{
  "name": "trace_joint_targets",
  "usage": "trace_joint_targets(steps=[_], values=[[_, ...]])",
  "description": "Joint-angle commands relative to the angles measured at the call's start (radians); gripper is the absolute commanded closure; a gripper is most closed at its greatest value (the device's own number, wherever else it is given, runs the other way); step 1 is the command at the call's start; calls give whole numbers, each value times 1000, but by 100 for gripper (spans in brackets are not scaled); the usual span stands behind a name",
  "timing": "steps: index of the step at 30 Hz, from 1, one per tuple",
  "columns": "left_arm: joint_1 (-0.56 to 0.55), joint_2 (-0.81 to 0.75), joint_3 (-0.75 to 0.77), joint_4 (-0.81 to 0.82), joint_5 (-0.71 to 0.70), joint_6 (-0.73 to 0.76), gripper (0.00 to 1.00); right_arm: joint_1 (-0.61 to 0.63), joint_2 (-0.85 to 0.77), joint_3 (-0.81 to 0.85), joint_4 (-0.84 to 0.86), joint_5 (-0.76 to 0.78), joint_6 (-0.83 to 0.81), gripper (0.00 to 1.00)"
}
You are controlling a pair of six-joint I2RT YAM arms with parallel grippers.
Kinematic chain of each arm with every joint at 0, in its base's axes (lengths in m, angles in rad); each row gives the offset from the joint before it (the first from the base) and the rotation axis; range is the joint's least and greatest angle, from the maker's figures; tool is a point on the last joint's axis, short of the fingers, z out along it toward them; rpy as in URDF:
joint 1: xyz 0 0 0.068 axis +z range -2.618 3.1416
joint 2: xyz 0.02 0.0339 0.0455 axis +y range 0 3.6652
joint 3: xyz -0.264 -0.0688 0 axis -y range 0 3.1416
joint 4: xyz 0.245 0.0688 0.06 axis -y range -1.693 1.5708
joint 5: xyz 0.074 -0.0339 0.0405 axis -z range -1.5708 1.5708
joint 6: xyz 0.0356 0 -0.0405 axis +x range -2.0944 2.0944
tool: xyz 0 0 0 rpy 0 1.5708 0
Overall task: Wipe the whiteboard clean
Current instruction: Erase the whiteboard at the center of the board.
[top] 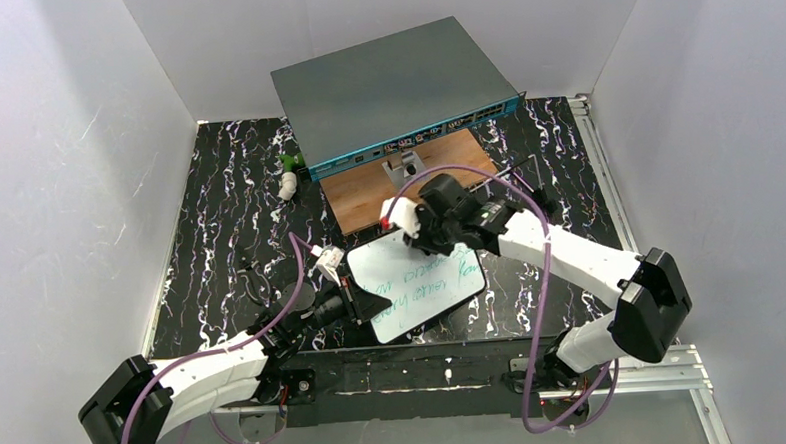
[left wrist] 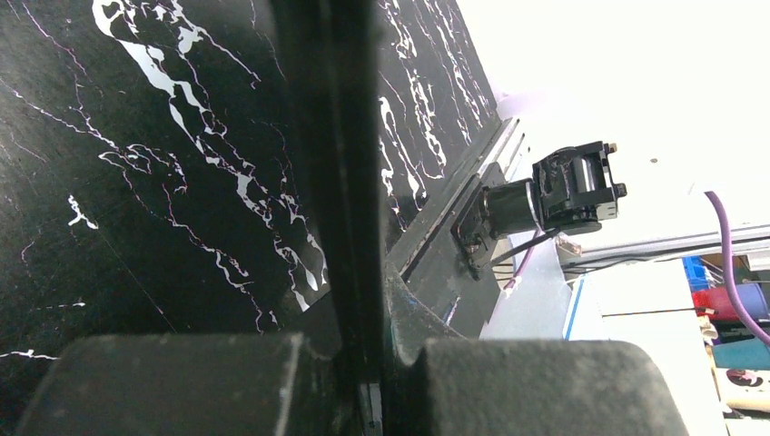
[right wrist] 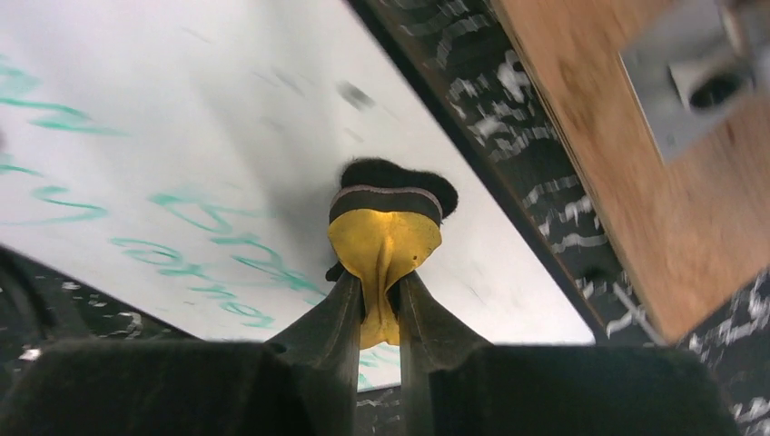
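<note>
Above the black marbled table (top: 219, 220), the whiteboard (top: 423, 306) is held up mid-way along the near edge, its long axis running near-left to far-right. The left gripper (top: 360, 301) is clamping its left rim. The right gripper (right wrist: 380, 300) is pinching a yellow eraser (right wrist: 385, 238) — black felt pressing the board's far side.

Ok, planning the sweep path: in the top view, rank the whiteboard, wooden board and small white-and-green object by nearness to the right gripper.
1. The whiteboard: directly under the right gripper, whose eraser meets it.
2. The wooden board: just beyond, on the far side.
3. The white-and-green object: well off to the far left.
</note>
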Motion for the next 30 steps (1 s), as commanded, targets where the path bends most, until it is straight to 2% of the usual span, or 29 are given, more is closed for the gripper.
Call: trace_joint_targets(steps=[1,4,7,12,20,25,30], values=[[-8,-11,45,112,45,39,100,140,42,124,-46,-62,-43,99],[-8,-11,45,111,48,37,100,201,72,183,-72,-32,-42,99],[-9,-23,41,107,45,36,100,188,82,176,-40,40,-25,99],[-8,-33,26,118,42,38,100,49,52,132,6,101,14,99],[-8,-42,17,126,45,40,100,-103,-18,-6,42,79,37,99],[-8,-62,18,107,40,44,100,-158,-47,-43,36,-19,41,99],[-9,-36,28,119,44,44,100,-114,-45,-20,-43,-211,39,99]])
